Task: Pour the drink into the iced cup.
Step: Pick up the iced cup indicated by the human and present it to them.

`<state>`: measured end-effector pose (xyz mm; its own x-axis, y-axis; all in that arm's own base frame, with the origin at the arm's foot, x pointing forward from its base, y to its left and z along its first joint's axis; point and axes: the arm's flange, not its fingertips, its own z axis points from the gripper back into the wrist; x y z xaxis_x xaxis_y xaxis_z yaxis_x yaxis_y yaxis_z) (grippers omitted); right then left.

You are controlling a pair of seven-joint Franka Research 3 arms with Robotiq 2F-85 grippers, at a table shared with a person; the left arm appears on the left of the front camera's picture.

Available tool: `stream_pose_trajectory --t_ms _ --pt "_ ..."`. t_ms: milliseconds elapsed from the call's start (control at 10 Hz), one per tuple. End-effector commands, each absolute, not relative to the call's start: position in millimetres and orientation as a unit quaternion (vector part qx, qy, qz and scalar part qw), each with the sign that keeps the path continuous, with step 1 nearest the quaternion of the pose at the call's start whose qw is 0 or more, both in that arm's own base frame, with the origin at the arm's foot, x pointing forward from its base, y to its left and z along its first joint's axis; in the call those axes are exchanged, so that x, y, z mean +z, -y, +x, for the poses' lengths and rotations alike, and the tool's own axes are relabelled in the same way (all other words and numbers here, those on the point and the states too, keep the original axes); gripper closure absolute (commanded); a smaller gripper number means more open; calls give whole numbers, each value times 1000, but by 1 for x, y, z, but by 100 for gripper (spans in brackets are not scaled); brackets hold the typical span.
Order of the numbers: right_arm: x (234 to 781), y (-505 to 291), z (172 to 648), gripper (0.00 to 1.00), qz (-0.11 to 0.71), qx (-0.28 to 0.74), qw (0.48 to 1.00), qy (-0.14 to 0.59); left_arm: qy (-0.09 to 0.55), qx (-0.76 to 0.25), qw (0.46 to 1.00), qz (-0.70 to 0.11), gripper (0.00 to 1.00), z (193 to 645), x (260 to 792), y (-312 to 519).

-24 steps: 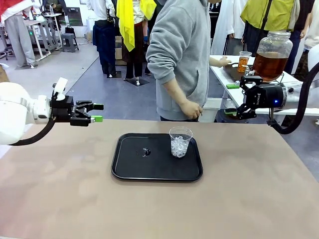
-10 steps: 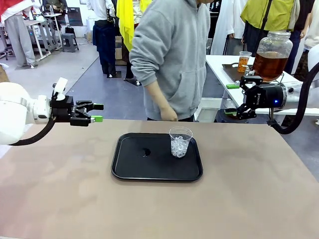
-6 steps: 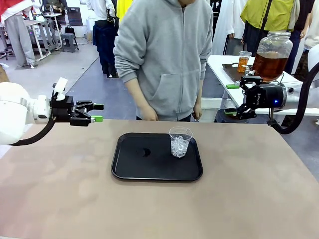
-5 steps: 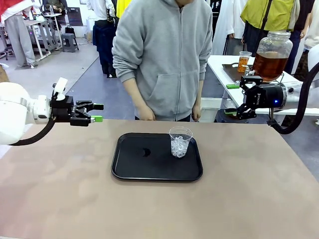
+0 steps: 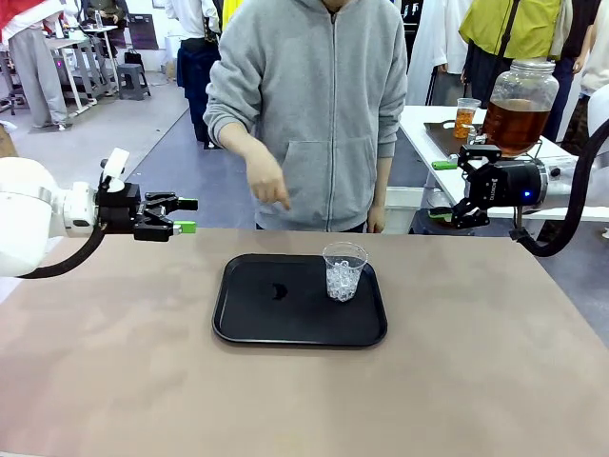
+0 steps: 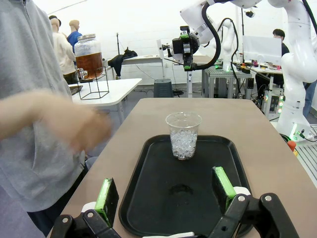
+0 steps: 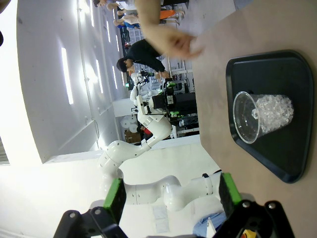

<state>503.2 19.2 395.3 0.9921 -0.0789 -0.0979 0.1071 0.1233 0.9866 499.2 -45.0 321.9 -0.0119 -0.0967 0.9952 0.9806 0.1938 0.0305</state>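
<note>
Both wide, left claw [image 5: 186,215], right claw [image 5: 445,214], iced cup [image 5: 343,271] on tray [image 5: 252,319], front view's drink [image 5: 514,124]

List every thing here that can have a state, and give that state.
Cup: upright, holding ice only.
Tray: flat on the table, under the cup.
Jar: upright, partly full of brown drink.
Left claw: open, empty.
Right claw: open, empty.
Person's hand: raised, empty.
</note>
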Motion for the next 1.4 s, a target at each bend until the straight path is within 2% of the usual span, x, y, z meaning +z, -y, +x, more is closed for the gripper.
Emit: stream_pose_trajectory --t_ms 0,1300 --pt "397 -19 504 0 658 -63 750 -8 527 -477 564 -421 0 500 324 45" --pt "397 -19 504 0 658 -63 750 -8 527 -477 564 -421 0 500 324 45"
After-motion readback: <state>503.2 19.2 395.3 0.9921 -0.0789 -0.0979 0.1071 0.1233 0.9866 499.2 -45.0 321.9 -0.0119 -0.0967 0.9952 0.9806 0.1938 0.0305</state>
